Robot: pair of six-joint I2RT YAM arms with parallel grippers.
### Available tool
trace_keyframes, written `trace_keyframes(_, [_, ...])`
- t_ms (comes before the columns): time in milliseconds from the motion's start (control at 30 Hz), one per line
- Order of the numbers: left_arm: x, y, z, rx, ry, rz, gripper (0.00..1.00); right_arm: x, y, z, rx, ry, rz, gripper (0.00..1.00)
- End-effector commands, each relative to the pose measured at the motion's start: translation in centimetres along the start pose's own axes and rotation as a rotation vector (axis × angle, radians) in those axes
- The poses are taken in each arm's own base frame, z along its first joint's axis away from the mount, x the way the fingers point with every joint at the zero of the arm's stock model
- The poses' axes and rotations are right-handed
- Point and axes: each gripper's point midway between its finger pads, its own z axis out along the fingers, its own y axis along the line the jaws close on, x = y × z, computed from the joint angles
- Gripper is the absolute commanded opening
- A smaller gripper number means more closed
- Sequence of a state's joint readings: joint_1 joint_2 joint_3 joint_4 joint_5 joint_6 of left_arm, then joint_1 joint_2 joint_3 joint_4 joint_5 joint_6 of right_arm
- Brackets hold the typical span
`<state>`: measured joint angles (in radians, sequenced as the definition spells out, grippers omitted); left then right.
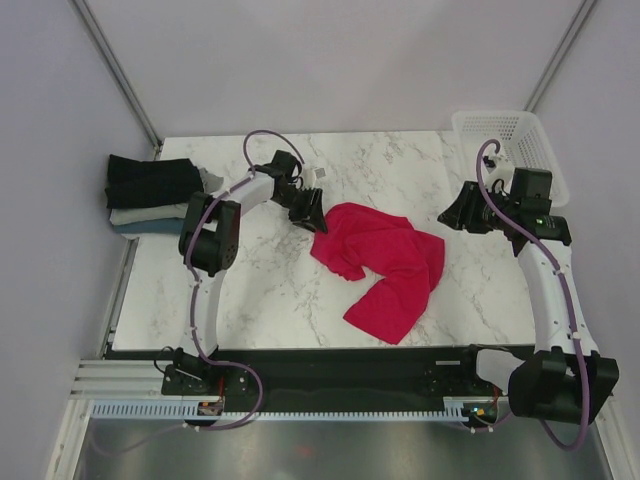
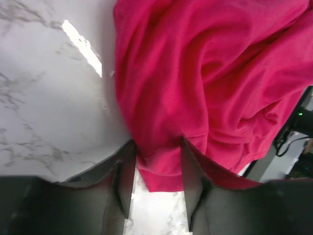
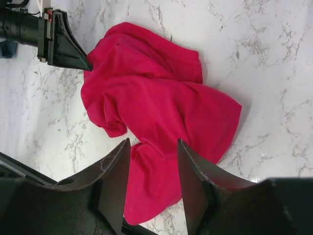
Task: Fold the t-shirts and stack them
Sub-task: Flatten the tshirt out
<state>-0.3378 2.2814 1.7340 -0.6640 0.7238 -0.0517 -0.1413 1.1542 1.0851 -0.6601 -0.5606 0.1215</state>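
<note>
Step in hand, as I judge: first grab of the red t-shirt (image 1: 385, 265), to spread it flat before any fold. The shirt lies crumpled in the centre of the top view on the counter (image 1: 250, 290), w/ one part running toward lower centre. The left fingers (image 2: 123, 181) are at its upper-left edge. In the left wrist view they stand approx. half wide, one on each side of a hem fold, w/ cloth in the gap. The gap looks too big for thin cloth, so I think there is no real pinch yet. The right fingers (image 3: 113, 183) hang at the right of the top view, apart from the shirt, also half wide, w/ nothing between them. The stack of folded t-shirts (image 1: 150, 195) sits at upper left: black on top, pale grey, then blue.

Next move needs the left fingers to shut fully on the hem and the right ones to reach the opposite edge & take a 2nd corner. Then both can pull apart to flatten it. Risk: catching 2 layers at once.
</note>
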Motion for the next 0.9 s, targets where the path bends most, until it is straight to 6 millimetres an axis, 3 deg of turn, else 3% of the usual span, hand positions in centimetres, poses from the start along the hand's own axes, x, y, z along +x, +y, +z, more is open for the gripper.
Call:
trace_keyframes(0, [-0.7,-0.5,-0.3,0.011,-0.01,0.034,0.27,-2.5,0.2,-0.7,0.007,-0.082,-0.026,0.51])
trace_keyframes(67, [-1.2,-0.6,-1.1,-0.007,-0.027,0.041,0.02,-2.5,0.2,-0.7,0.008,-0.084,-0.024,0.51])
trace_keyframes(133, [-2.3,-1.1,-3.0,-0.015,-0.065,0.046,0.02,-2.6,0.2,-0.9,0.008,-0.091,-0.026,0.51])
trace_keyframes(233, [-6.3,-2.8,-9.8,-0.05,-0.231,0.094,0.02,-2.7,0.2,-0.9,0.009,-0.098,-0.034,0.51])
trace_keyframes(267, [-7.8,-4.5,-13.3,-0.066,-0.313,0.141,0.02,-2.7,0.2,-0.9,0.009,-0.099,-0.038,0.51])
trace_keyframes(300, [-9.3,-4.9,-16.4,-0.088,-0.386,0.169,0.02,-2.8,0.3,-0.9,0.007,-0.105,-0.044,0.51])
trace_keyframes(367, [-10.8,-6.9,-20.7,-0.122,-0.485,0.241,0.02,-3.0,0.2,-0.9,0.007,-0.111,-0.045,0.51])
trace_keyframes(400, [-11.8,-9.6,-24.3,-0.141,-0.568,0.321,0.02,-3.2,0.2,-0.8,0.006,-0.112,-0.043,0.51])
trace_keyframes(467, [-13.3,-13.3,-28.1,-0.149,-0.668,0.417,0.02,-3.8,0.4,-0.9,0.003,-0.123,-0.049,0.51])
trace_keyframes(500, [-13.6,-15.1,-29.1,-0.136,-0.695,0.442,0.02,-4.2,0.4,-0.9,0.002,-0.128,-0.052,0.51])
trace_keyframes(567, [-14.3,-18.7,-30.1,-0.103,-0.739,0.506,0.02,-4.9,0.6,-1.0,-0.001,-0.145,-0.057,0.51])
trace_keyframes(667, [-14.5,-21.7,-28.9,-0.087,-0.74,0.583,0.02,-5.5,0.7,-1.3,0.003,-0.16,-0.065,0.51])
trace_keyframes(700, [-13.9,-23.7,-27.0,-0.049,-0.708,0.629,0.02,-5.6,0.8,-1.6,0.006,-0.167,-0.068,0.51])
trace_keyframes(767, [-13.1,-24.5,-24.0,-0.007,-0.64,0.632,0.02,-5.3,0.7,-1.8,0.014,-0.169,-0.067,0.51])
trace_keyframes(800, [-12.2,-25.9,-22.0,0.036,-0.596,0.646,0.02,-5.1,0.6,-2.0,0.02,-0.17,-0.063,0.51])
trace_keyframes(867, [-9.9,-26.4,-18.4,0.111,-0.492,0.634,0.06,-4.8,0.4,-2.5,0.033,-0.178,-0.06,0.51])
